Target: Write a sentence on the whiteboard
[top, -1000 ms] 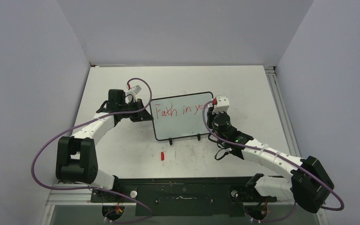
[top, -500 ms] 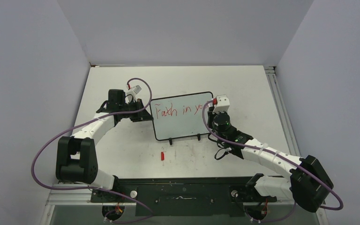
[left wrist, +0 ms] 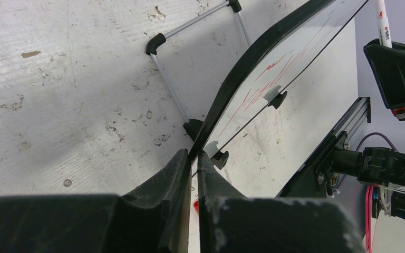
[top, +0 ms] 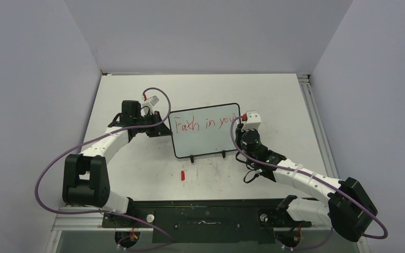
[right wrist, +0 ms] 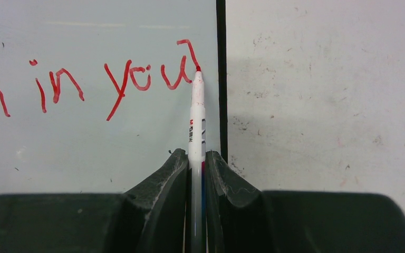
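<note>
The small rectangular white board with a thin black frame (top: 203,143) stands at the centre of the overhead view on the scuffed white surface (top: 137,168), its long axis running left to right and rising slightly toward the right. The left hand (left wrist: 192,155) is closed on the board's left edge, with the black frame pinched between its fingers. The right hand (right wrist: 196,158) is clamped on a slim white marker with a red tip (right wrist: 195,110), whose long axis points straight away from the hand, toward the top of the wrist view. The tip touches the board at the end of the thin red handwritten words (right wrist: 118,89), which there read "in you" plus a hooked stroke, probably the start of an "r". That tip sits just left of the frame's right side, so this line has almost no room left. Any further words would have to go lower and back to the left, where bare white shows. The left arm is the nearer one for that. A small red cap (top: 182,175) lies on the surface in front of the board, apart from both arms.
</note>
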{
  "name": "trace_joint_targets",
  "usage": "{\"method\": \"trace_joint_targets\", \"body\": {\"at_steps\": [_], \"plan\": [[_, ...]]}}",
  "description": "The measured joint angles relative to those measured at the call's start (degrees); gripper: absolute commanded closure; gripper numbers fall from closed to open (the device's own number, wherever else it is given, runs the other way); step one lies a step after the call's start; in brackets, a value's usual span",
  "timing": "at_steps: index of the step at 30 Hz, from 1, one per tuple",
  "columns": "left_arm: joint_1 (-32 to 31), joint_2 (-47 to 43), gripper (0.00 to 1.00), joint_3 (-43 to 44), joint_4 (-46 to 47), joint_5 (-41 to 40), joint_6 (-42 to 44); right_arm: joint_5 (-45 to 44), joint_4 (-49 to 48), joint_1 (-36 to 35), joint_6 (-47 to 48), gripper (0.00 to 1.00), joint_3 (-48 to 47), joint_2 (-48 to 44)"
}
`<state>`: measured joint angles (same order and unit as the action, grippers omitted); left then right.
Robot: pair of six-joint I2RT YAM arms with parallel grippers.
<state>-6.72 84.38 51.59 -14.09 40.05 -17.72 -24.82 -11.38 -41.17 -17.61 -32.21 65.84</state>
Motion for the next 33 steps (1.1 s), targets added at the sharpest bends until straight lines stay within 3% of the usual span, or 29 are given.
{"method": "trace_joint_targets", "body": {"at_steps": [17, 33], "plan": [[0.0, -0.07, 0.95, 0.0, -0.15, 0.02, -0.04, 0.44, 0.98, -0.02, -2.49, 0.95, 3.1, -2.23], [0.0, -0.07, 0.95, 0.0, -0.5, 0.02, -0.07, 0.2, -0.39, 0.0, 0.57, 0.95, -0.26, 0.96]]}}
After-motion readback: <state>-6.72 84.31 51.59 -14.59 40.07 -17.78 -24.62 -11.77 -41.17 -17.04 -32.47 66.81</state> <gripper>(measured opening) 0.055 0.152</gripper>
